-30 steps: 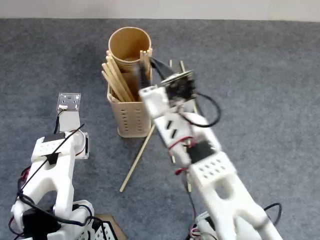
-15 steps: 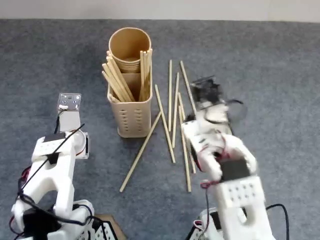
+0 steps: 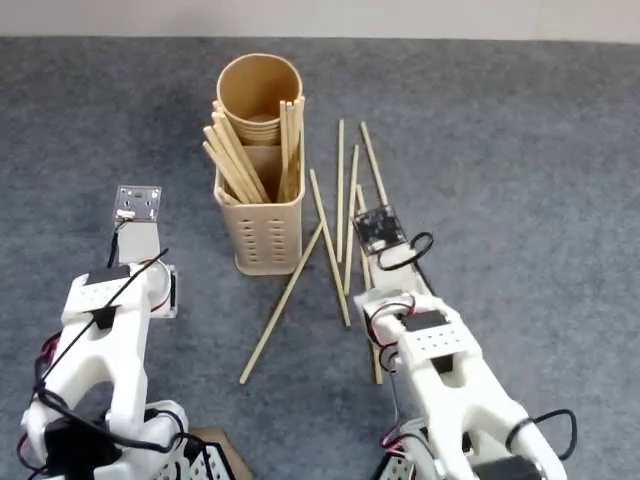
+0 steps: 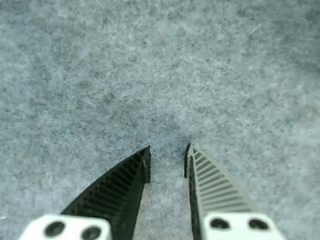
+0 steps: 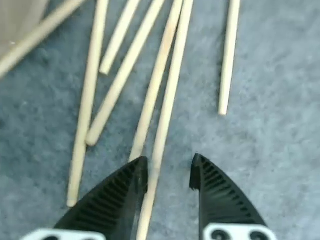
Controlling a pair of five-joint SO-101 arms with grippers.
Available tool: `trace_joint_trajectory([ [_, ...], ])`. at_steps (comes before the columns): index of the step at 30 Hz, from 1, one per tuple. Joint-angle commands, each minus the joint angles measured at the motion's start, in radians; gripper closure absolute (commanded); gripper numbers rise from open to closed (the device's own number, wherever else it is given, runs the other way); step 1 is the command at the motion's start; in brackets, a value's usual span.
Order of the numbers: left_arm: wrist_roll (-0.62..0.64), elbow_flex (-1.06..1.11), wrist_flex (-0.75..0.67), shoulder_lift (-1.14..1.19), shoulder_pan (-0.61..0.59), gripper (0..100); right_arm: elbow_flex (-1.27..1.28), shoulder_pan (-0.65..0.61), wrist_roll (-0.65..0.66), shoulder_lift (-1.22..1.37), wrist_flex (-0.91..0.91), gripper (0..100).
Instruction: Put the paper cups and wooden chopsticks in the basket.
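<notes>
Pulls the right arm (image 3: 430, 350) back from the rim of the basket (image 3: 262, 235), where it was a second ago. Swings out to the right and draws in toward its base. Now hangs the right claw (image 5: 167, 170) low over the loose chopsticks (image 3: 340, 200) on the counter (image 3: 520, 150), jaws slightly apart. Uncovers sticks hidden under the arm before.

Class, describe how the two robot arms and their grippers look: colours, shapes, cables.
The left arm and right arm are white blocky plastic with thin black and red cables. The left gripper has pointed ribbed fingers, one black, one pale grey; the right gripper has both black.
</notes>
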Motion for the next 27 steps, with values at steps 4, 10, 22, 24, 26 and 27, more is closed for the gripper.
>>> trace_joint_trajectory([
  [4, -0.012, -0.002, -0.015, 0.002, 0.025, 85, -0.039, -0.015, 0.006, 0.064, -0.016, 84.8],
  [10, -0.012, -0.002, -0.015, 0.002, 0.025, 85, -0.071, -0.051, -0.103, 0.016, 0.027, 84.8],
  [22, -0.012, -0.002, -0.015, 0.002, 0.025, 85, 0.076, -0.091, -0.172, -0.372, 0.142, 84.8],
  [24, -0.012, -0.002, -0.015, 0.002, 0.025, 85, 0.107, -0.111, -0.170, -0.372, 0.140, 84.8],
  [26, -0.012, -0.002, -0.015, 0.002, 0.025, 85, 0.120, -0.113, -0.170, -0.372, 0.140, 84.8],
  [27, -0.012, -0.002, -0.015, 0.002, 0.025, 85, 0.122, -0.111, -0.170, -0.372, 0.140, 84.8],
])
